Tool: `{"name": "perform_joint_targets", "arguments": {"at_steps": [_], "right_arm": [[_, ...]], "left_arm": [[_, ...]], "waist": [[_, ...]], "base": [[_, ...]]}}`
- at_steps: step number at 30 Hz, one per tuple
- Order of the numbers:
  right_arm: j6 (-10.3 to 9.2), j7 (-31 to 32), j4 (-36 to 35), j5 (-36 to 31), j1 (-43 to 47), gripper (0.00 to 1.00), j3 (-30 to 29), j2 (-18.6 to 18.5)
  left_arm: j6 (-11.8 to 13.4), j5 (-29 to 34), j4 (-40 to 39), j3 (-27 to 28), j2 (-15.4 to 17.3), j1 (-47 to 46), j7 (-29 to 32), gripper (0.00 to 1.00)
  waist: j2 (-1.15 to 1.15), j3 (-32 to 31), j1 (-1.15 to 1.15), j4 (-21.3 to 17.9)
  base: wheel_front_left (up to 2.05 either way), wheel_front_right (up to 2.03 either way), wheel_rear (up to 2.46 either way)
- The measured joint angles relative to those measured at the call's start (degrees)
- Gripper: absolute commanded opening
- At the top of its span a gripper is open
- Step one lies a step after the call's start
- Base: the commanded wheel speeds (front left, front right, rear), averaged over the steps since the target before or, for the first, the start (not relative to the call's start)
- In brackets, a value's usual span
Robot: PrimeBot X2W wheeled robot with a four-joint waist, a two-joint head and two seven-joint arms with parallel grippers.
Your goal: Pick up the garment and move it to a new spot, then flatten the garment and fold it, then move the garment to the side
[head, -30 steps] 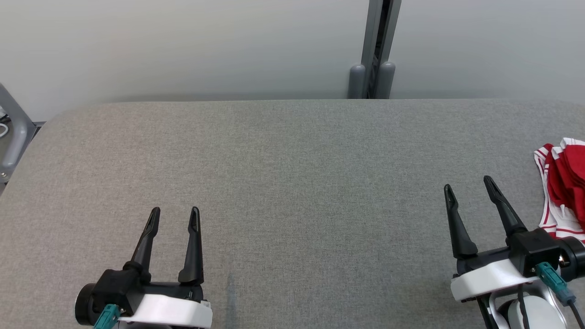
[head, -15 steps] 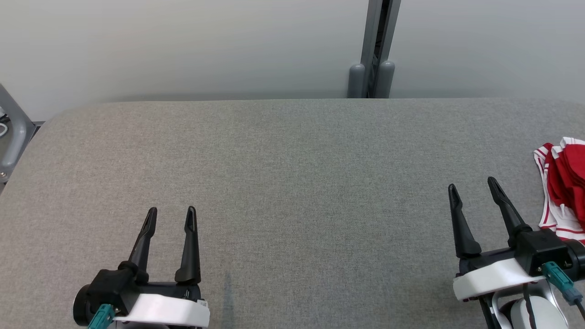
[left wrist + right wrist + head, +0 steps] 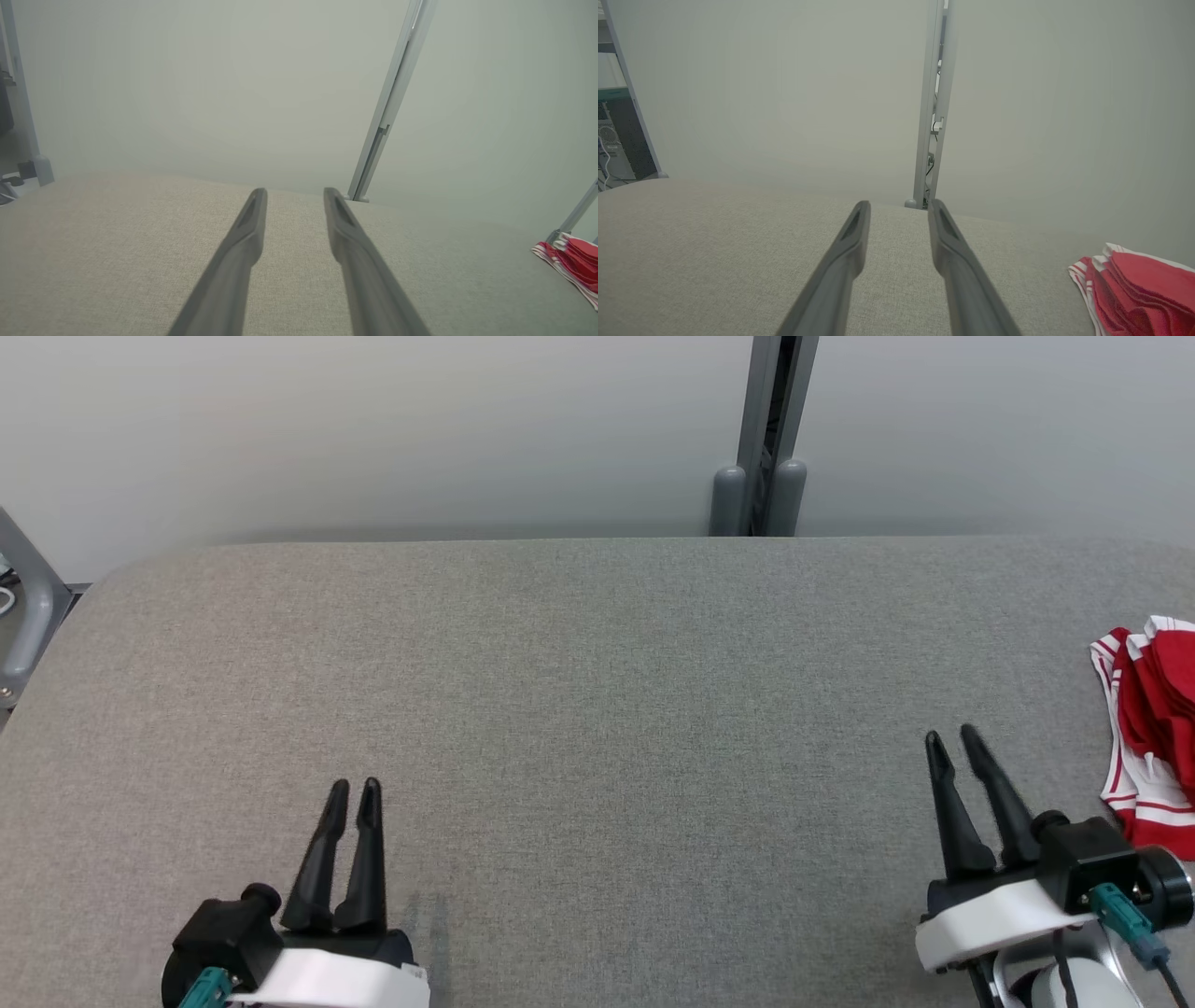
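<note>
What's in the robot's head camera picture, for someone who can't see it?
A folded red-and-white striped cloth garment lies far right on a grey fabric-covered table. The left end effector and right end effector sit low in front, dark fingers slightly apart, empty.

left gripper (image 3: 355, 788): low in the head view at 7 o'clock, aimed between 12 and 1 o'clock.
left fingers (image 3: 366, 859): long, dark, nearly parallel; a narrow gap at the tips, nothing between them.
left wrist (image 3: 327, 982): white cuff under the black finger mount.
right gripper (image 3: 950, 735): low in the head view at 4 o'clock, aimed toward 11 o'clock.
right fingers (image 3: 948, 812): slightly parted, gripping nothing.
right wrist (image 3: 990, 915): white cuff, with a teal plug (image 3: 1120, 910) at its 3 o'clock.
spacing: the two grippers sit well apart.
</note>
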Motion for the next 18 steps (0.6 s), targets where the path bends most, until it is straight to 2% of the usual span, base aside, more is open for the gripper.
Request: {"name": "perform_joint_targets", "arguments": {"at_steps": [3, 18], "right_arm": [[0.00, 0.3, 1.5, 0.4, 1.3, 0.00, 0.1, 0.4], [0.00, 5.2, 2.2, 17.8, 1.5, 0.00, -2.4, 0.4]], "left_arm": [[0.0, -0.4, 1.4, -0.2, -0.1, 1.0, 0.1, 0.00], [-1.3, -15.2, 3.1, 0.6, 0.3, 0.5, 3.0, 0.00]], "waist": [[0.00, 0.0, 0.00, 0.0], [0.00, -0.4, 0.00, -0.5]], "base": [[0.00, 0.00, 0.00], [0.00, 0.00, 0.00]]}}
